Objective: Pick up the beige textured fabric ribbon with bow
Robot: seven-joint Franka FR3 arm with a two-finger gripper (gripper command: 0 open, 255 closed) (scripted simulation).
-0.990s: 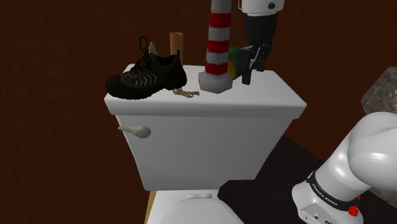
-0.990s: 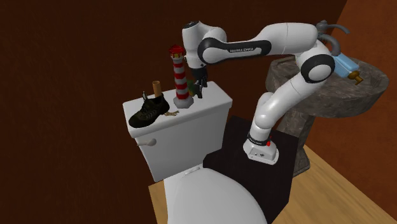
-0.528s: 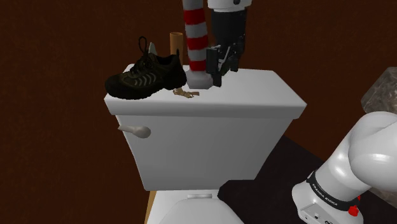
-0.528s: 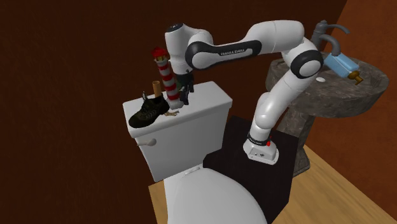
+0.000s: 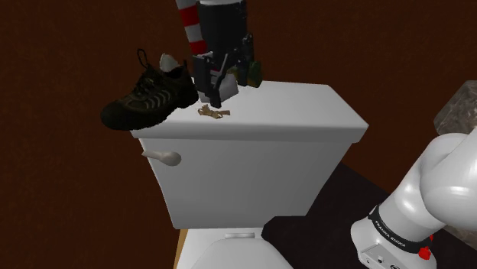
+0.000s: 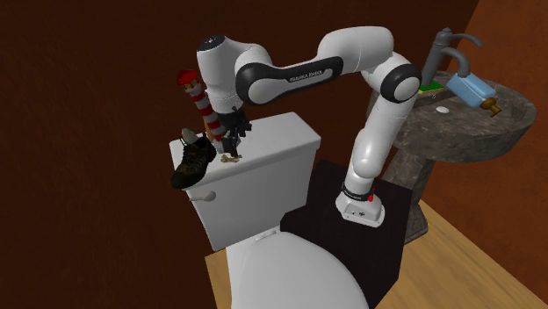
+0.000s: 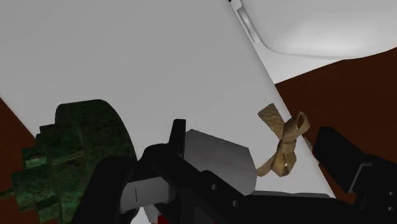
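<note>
Wrist view — end effector (image 7: 254,143) fingers apart — ribbon (image 7: 284,143) between them on tank lid (image 7: 127,57).

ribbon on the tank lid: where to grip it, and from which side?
Take the ribbon at its knot, coming from straight above, with the pincer closing across the narrow waist. It lies flat on the lid, so no side offers an edge, and the loops and tails flare out thin from the knot.
</note>
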